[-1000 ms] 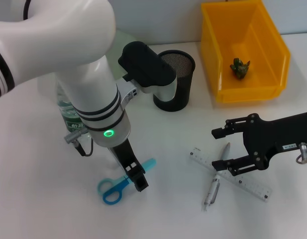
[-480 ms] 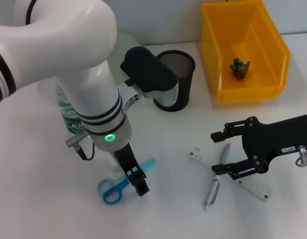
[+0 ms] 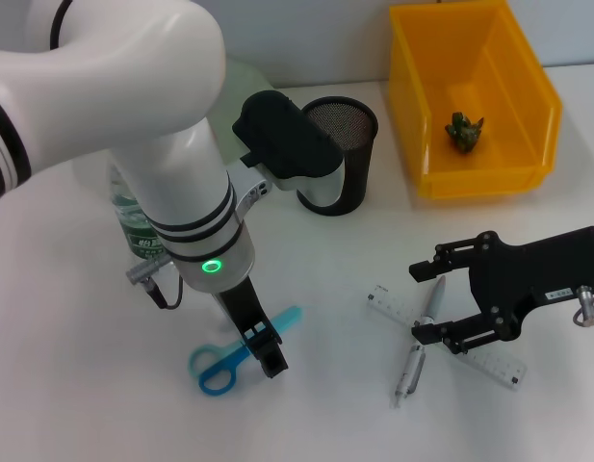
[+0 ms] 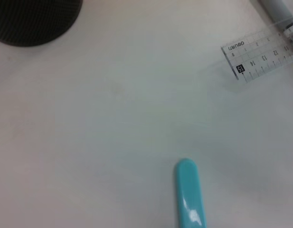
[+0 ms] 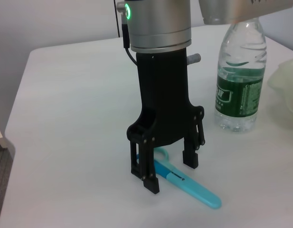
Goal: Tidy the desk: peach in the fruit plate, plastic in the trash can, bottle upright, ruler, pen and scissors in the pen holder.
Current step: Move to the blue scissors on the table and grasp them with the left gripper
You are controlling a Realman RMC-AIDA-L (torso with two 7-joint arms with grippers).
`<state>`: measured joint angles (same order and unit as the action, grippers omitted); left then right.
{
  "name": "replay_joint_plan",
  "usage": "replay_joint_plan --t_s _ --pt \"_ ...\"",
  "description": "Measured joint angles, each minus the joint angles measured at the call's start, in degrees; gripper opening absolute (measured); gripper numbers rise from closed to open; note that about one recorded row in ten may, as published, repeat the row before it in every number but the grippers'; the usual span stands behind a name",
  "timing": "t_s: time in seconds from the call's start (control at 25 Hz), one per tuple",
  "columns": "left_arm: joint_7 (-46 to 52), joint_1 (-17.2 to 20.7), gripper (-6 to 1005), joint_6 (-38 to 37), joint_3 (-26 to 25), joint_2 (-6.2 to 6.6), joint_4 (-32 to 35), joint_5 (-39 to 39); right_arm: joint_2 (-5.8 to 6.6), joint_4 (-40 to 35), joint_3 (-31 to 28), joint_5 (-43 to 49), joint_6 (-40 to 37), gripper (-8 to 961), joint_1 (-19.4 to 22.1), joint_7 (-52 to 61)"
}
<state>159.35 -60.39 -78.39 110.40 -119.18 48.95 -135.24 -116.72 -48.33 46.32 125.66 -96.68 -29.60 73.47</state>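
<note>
I have the left gripper (image 3: 262,345) open astride the scissors (image 3: 241,350), whose long axis runs crosswise between its fingers.

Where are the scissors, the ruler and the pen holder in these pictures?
scissors (image 3: 216,367): head view, on the blue handle loops.
ruler (image 4: 260,57): left wrist view, on the clear end with printed numbers.
pen holder (image 3: 347,164): head view, on the black mesh wall.

Blue scissors (image 3: 241,350), yellow bin (image 3: 475,101)
</note>
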Motion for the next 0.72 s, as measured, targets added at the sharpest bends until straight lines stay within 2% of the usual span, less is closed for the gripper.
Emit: replay_joint_plan --t_s 0.12,0.32,0.72 --pt "0.0 0.0 786 0.0 0.0 0.0 -0.2 -0.1 0.0 0.0 0.0 0.1 0.0 761 -0.1 0.0" --pt "-0.1 -0.1 645 0.1 0.0 0.0 -0.4 -0.3 0.0 -0.1 0.0 0.1 -0.2 761 -0.1 0.0" --pt "-1.2 -0.5 627 1.1 0.2 0.0 -1.7 -0.2 0.0 0.0 0.0 0.1 0.0 762 -0.2 0.0"
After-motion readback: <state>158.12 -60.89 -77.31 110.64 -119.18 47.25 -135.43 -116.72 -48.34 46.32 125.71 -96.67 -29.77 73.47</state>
